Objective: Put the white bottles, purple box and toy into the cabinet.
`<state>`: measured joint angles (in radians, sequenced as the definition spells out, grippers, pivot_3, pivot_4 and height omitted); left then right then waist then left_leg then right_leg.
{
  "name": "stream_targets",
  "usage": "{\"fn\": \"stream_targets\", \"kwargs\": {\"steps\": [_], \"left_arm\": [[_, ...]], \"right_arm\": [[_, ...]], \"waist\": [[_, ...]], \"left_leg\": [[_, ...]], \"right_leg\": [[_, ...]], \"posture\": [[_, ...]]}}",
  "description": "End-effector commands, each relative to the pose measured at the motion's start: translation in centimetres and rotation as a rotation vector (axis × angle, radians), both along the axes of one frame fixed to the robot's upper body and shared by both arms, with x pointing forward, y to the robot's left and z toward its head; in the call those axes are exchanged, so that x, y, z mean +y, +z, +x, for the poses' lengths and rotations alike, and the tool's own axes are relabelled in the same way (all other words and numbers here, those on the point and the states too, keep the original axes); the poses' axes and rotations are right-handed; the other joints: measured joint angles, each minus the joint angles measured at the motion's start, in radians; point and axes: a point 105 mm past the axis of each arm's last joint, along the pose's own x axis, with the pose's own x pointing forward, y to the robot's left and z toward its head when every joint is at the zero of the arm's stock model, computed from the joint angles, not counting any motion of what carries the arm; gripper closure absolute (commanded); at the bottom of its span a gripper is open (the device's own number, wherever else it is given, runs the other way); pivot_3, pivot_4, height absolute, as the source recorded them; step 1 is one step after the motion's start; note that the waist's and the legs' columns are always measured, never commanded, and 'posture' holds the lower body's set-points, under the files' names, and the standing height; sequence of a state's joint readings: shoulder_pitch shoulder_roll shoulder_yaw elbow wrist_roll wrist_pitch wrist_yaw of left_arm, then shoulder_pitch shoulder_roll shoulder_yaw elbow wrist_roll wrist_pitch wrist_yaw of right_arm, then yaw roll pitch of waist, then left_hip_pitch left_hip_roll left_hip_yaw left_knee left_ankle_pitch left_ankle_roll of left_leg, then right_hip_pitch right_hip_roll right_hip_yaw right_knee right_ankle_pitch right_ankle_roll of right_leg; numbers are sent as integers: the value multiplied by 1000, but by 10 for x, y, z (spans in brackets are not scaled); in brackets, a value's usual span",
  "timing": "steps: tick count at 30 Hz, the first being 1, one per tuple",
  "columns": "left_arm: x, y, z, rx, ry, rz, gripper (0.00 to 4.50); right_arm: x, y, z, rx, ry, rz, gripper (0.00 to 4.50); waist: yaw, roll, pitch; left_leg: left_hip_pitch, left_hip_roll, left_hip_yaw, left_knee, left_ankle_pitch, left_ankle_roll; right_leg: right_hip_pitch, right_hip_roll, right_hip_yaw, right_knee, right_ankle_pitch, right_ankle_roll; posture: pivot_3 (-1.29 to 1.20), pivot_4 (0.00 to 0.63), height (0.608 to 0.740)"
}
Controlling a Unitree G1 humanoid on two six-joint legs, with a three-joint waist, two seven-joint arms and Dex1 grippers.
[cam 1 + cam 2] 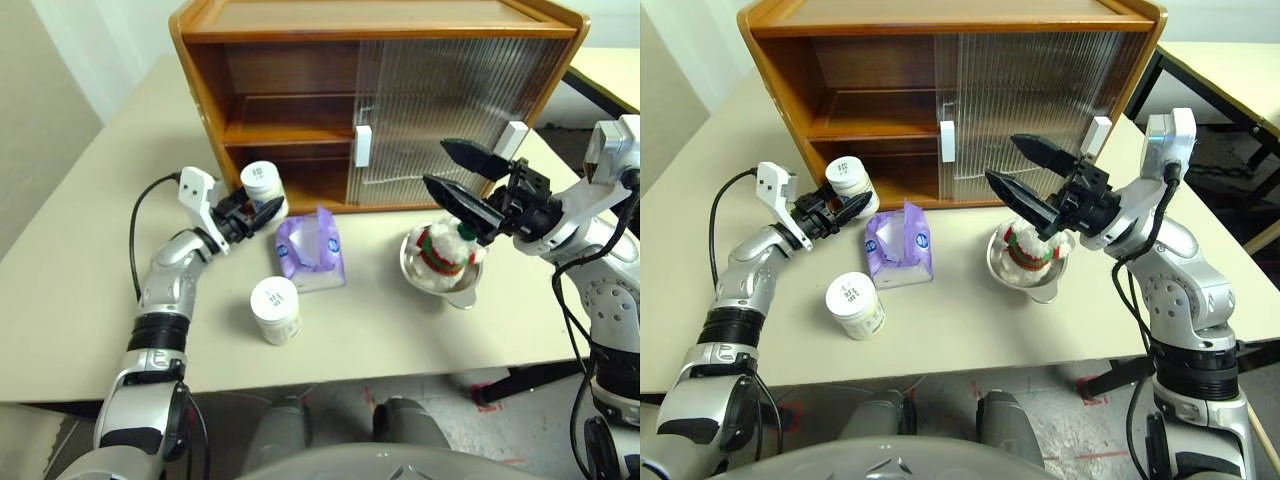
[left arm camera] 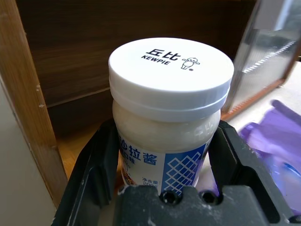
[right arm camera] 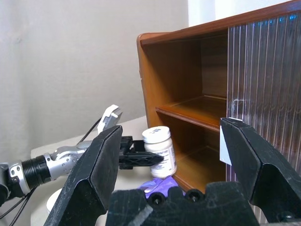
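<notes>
Two white bottles are out, and your left hand (image 1: pixel 248 212) has one of them. Its black fingers are closed on the sides of that held bottle (image 1: pixel 264 186), right in front of the cabinet (image 1: pixel 375 100), at the open side by the lower shelf. The other bottle (image 1: pixel 275 310) stands on the desk (image 1: pixel 80 270), well in front of the cabinet. The purple box (image 1: pixel 312 249) lies on the desk just in front of the cabinet, close to the held bottle. The toy (image 1: pixel 444 250) sits in a shiny metal bowl (image 1: pixel 462 292) in front of the cabinet's ribbed door (image 1: pixel 455 110). Your right hand (image 1: pixel 462 180) is wide open and holds nothing. You can see it above the toy, in front of that door.
</notes>
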<state>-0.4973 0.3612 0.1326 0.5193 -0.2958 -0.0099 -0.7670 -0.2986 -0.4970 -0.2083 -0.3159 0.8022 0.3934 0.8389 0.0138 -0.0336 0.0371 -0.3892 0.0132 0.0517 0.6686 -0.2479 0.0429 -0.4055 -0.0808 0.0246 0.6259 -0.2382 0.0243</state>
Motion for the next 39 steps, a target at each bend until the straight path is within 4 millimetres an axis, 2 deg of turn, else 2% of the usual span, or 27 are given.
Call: {"fn": "stream_targets", "kwargs": {"steps": [1, 13, 29, 39], "left_arm": [[-10, 11, 8, -54, 10, 24, 1439], [-23, 12, 24, -77, 137, 29, 1439], [-30, 10, 48, -78, 262, 71, 1439], [-29, 2, 57, -49, 332, 94, 1439]], "right_arm": [[0, 3, -3, -26, -8, 1, 0], [1, 3, -4, -25, -12, 7, 0], [0, 3, -5, -24, -20, 8, 0], [0, 3, -7, -18, -21, 6, 0]], "waist": [[0, 0, 0], [-1, 0, 0], [-3, -1, 0], [-8, -1, 0]], "left_leg": [[0, 0, 0, 0, 0, 0], [0, -1, 2, 3, 0, 0], [-1, 0, 5, 10, -1, -1], [-1, 0, 5, 10, -1, -1]], "right_leg": [[0, 0, 0, 0, 0, 0], [0, 2, 7, 0, 3, 4], [1, 4, 9, 0, 5, 7], [0, 4, 9, -1, 6, 7]], "posture": [[-12, 0, 740], [-18, 0, 740], [-30, 0, 740], [-35, 0, 740]]}}
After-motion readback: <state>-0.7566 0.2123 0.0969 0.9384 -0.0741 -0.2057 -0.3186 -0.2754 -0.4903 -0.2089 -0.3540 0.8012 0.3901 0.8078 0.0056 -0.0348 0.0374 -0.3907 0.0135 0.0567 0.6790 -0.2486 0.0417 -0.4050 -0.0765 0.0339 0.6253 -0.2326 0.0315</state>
